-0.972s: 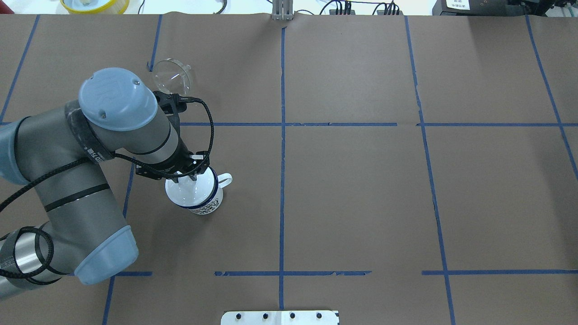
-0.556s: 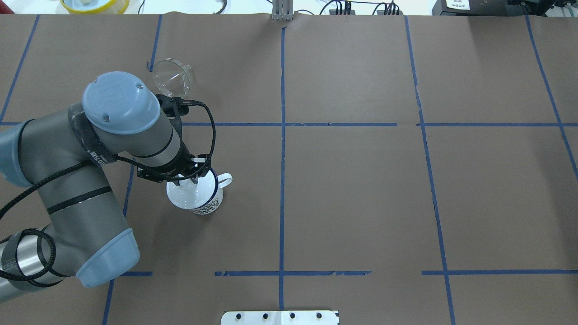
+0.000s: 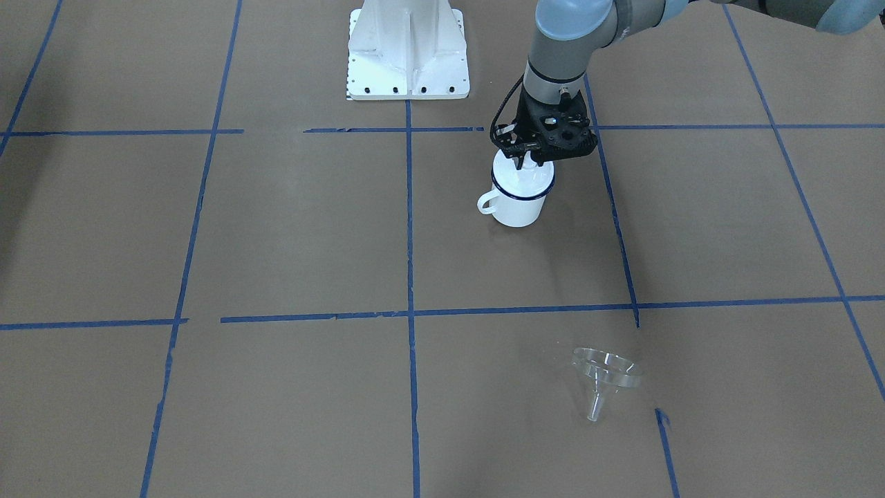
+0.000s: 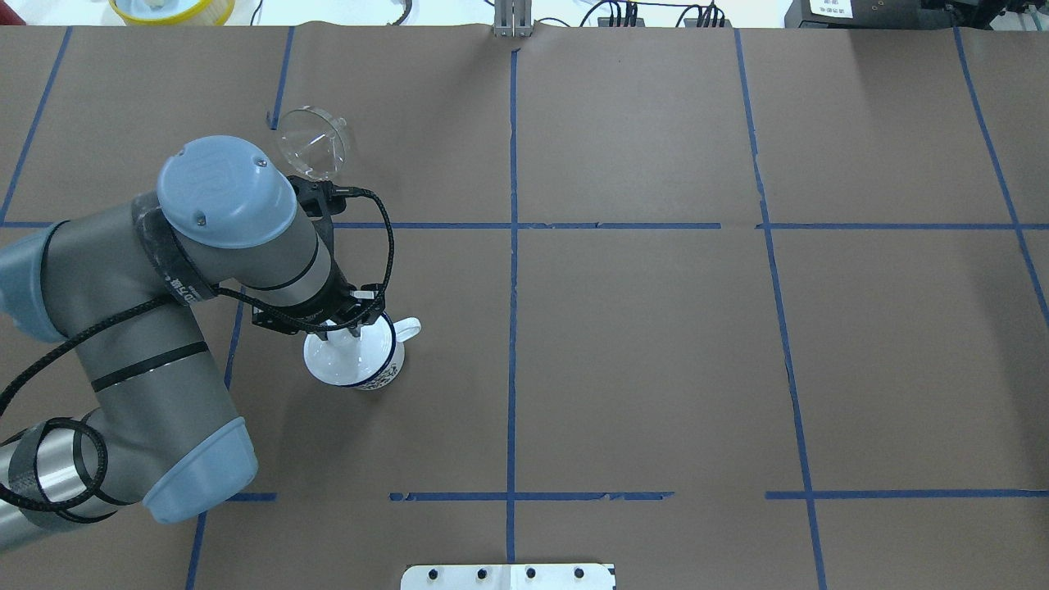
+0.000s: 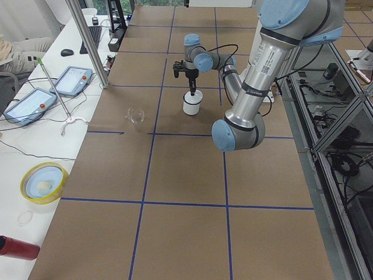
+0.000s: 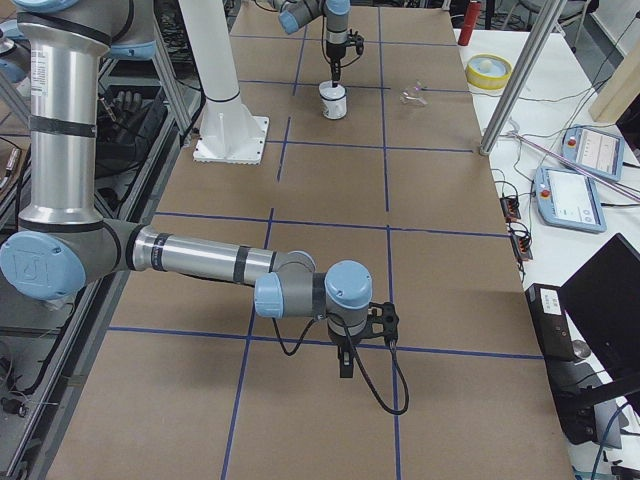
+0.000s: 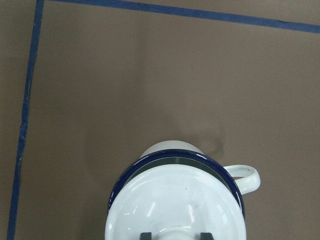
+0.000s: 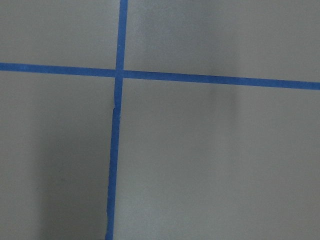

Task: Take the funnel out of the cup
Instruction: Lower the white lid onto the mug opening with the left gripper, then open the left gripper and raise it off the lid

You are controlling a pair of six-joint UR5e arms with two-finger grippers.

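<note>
The clear funnel (image 3: 603,377) lies on its side on the brown table, apart from the cup; it also shows in the overhead view (image 4: 310,143) just beyond my left arm. The cup (image 3: 518,204), a white mug with a dark blue rim, stands upright with its handle (image 4: 407,328) pointing right. My left gripper (image 4: 340,324) is shut on the knob of a white round lid (image 4: 340,360), held at the cup's mouth; the left wrist view shows the lid (image 7: 170,205) over the blue rim (image 7: 175,159). My right gripper (image 6: 345,365) hovers low over bare table far from the cup; I cannot tell whether it is open or closed.
The white robot base plate (image 3: 408,48) sits at the table's robot side. A yellow bowl (image 4: 172,8) stands on the bench beyond the far edge. A metal pole (image 5: 87,41) and operator tablets (image 5: 73,79) stand along that bench.
My left arm has shifted slightly toward the robot side with the lid in its grip. The lid sits a little differently over the cup. The funnel and cup have not moved.
</note>
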